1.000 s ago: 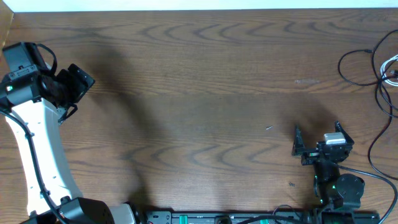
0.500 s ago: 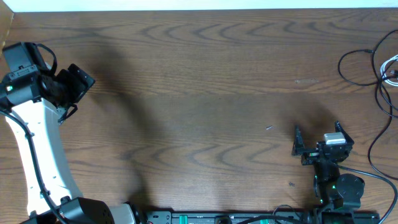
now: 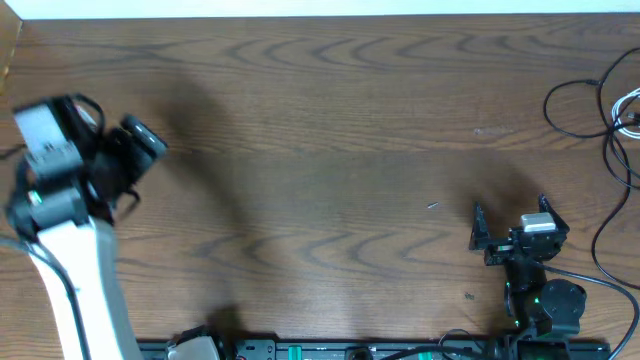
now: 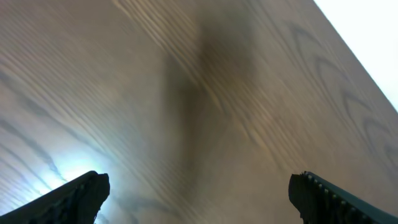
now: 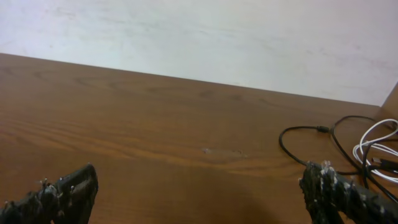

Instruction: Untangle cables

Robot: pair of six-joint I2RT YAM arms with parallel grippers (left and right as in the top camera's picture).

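Right fingers point(image 3: 509, 212) spread wide, holding nothing, near the front of the desk point(image 3: 320, 120); left fingers point(image 4: 199, 193) likewise wide apart and empty, far left. Cables point(image 3: 612, 125) lie at the far right edge, partly out of frame. Risk: a pinch on crossed loops could tighten the tangle or drag it off the edge. No legible writing.

left arm point(image 3: 72, 270): white link running up the left side, wrist bent toward the middle, kinda blurry | left gripper point(image 4: 199, 182): jaws spread wide, nothing in them | right arm point(image 3: 545, 300): folded up low on the right | right gripper point(image 3: 510, 207): jaws wide apart too, empty, pointing away from its base
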